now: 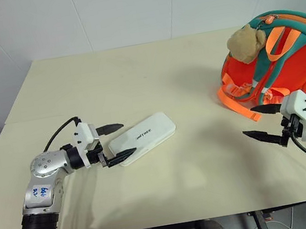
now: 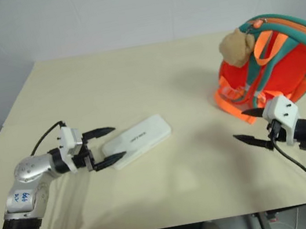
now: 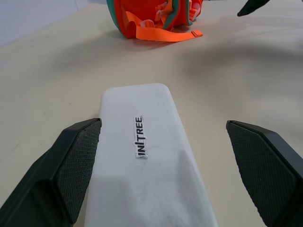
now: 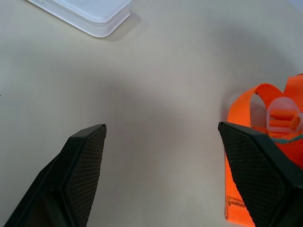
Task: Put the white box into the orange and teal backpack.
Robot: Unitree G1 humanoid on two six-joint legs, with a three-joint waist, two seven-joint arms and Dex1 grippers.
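On the cream desk point(image 1: 153, 79), left of centre in the head views, lies the white box point(image 1: 144, 137), flat on its broad face and set at a slant, its far end toward the middle of the frame and its near end toward the lower left. Small dark lettering runs along its top. At that near end is the left gripper point(image 1: 115, 141), pointing level toward the right of the frame, jaws spread wide. One black finger shows beyond the box's end and the other across its near corner; both hover higher than the box, which is not between them. From the left wrist camera the left-hand finger point(image 3: 71, 170) appears in line with the box's long edge, while the right-hand finger stands well clear of the other edge with bare desk between. The box rests on the desk, not lifted.

Toward the upper right of the head views stands the orange and teal backpack point(image 1: 284, 57), upright near the desk's right edge, with a tan plush toy point(image 1: 245, 42) at its upper left side and orange webbing straps point(image 1: 239, 100) trailing onto the desk in front of it. Just below the backpack, at the lower right of the frame, is the right gripper point(image 1: 266, 122), angled toward the left and slightly downward, jaws wide apart and holding nothing. Its upper finger is near the trailing straps; whether it touches them cannot be told.
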